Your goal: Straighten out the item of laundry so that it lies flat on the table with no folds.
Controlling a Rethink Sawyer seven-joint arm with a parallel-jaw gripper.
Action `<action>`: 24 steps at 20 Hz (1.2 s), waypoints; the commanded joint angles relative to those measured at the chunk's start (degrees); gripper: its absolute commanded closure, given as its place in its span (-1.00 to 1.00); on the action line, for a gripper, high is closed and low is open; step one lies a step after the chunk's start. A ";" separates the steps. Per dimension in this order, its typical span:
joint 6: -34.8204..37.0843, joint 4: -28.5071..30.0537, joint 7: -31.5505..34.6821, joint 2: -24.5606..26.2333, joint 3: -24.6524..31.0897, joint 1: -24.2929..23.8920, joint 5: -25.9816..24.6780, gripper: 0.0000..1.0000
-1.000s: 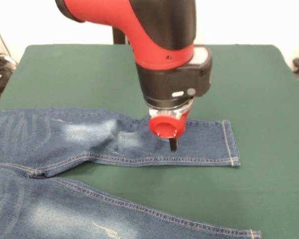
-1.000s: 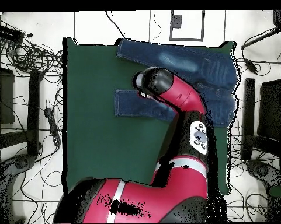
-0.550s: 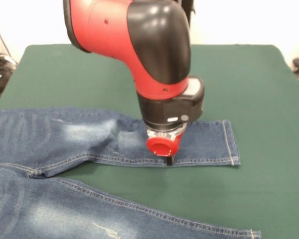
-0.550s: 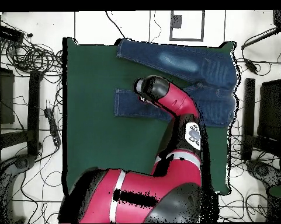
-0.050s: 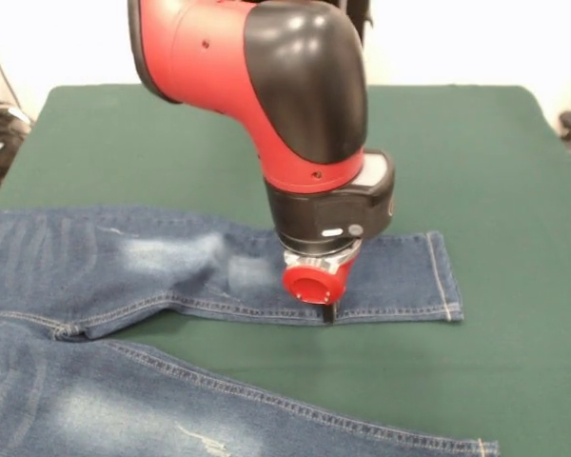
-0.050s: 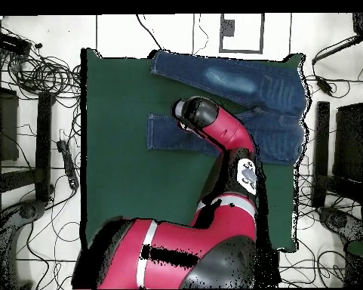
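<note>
Jeans [image 5: 124,276]: spread across near-left of table [image 5: 495,152]; one leg runs right, cuff [image 5: 444,276] flat.
Gripper [image 5: 328,312]: tip down on that leg's near seam; fingertip visible, can't tell if fingers clamped or apart.
Change: arm dropped from mid-leg to seam edge; cuff nudged slightly right.
Meaning: prob. dragging leg straight; few creases left near thigh.

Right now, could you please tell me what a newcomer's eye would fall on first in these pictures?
First the big red and black arm, coming down over the middle of the green table. Its tool touches the near edge of the upper leg of the blue jeans, close to the cuff. The jeans lie spread across the table, both legs pointing the same way, with pale faded patches on the thighs.
</note>
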 commanded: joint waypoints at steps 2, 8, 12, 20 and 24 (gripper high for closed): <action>-2.61 5.61 17.12 2.15 4.07 5.54 5.19 1.00; -2.49 9.44 17.39 -1.70 4.96 6.99 8.68 1.00; -4.29 11.15 16.83 -2.88 6.31 7.76 11.32 1.00; -2.43 12.33 17.70 -5.51 5.74 10.16 15.73 1.00; -0.47 11.92 16.04 -4.92 3.75 9.91 14.91 1.00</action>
